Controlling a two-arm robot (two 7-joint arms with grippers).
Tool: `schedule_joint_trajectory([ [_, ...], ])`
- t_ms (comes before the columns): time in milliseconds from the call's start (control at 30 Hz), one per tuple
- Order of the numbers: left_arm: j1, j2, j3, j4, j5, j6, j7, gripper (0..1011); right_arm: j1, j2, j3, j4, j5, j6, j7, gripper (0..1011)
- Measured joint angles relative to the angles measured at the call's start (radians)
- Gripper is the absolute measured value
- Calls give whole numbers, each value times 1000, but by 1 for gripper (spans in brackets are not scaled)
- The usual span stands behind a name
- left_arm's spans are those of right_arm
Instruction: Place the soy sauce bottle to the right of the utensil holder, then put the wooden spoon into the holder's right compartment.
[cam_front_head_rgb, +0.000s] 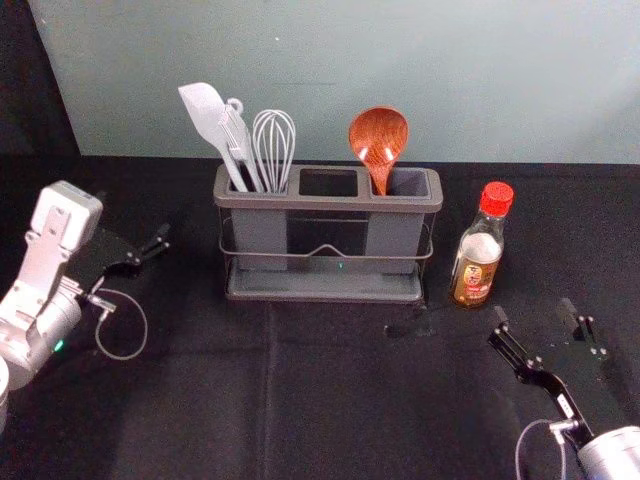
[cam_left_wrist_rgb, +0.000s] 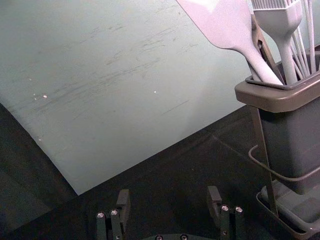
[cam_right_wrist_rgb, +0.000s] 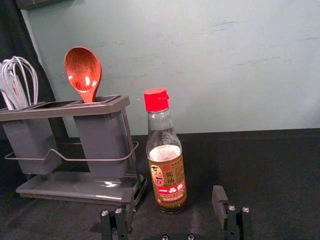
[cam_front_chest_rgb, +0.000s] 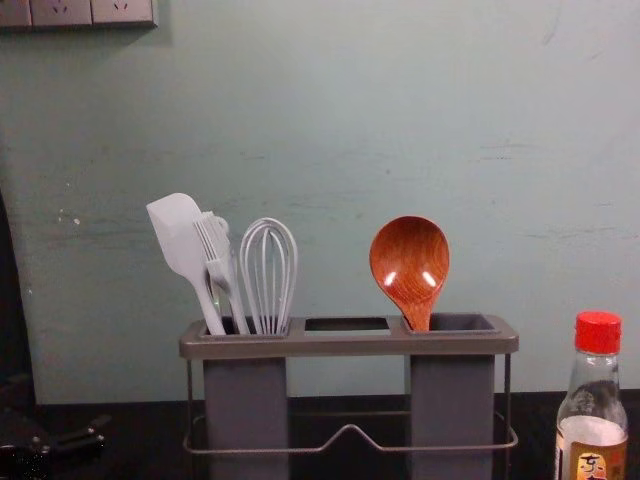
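We see the clear glass soy sauce bottle with its red cap (cam_front_head_rgb: 474, 270) upright on the black cloth (cam_front_head_rgb: 200, 400), just beside the grey utensil holder (cam_front_head_rgb: 328, 203) on its right. The glossy reddish-brown wooden spoon (cam_front_head_rgb: 378, 132) stands bowl-up in the holder's right compartment (cam_front_head_rgb: 392, 235), leaning toward the inner edge; its handle seems well down, though we can't see how deep it goes.

Both placements look finished, so we judge the step in hand to be a clean retreat. The black right gripper (cam_front_head_rgb: 534, 312) is in front of the bottle and a little to its right, fingers spread and holding nothing. We should back it straight toward the body first — no sideways sweep, since a brushed finger could tip that narrow bottle. The left gripper (cam_left_wrist_rgb: 168, 196), open and empty, is parked left of the holder — best left alone.
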Motion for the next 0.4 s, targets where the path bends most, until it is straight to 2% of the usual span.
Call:
schedule_joint_trajectory([
  [400, 0, 0, 0, 0, 0, 0, 0, 1005, 0, 0, 0, 0, 0, 0, -1, 1000],
])
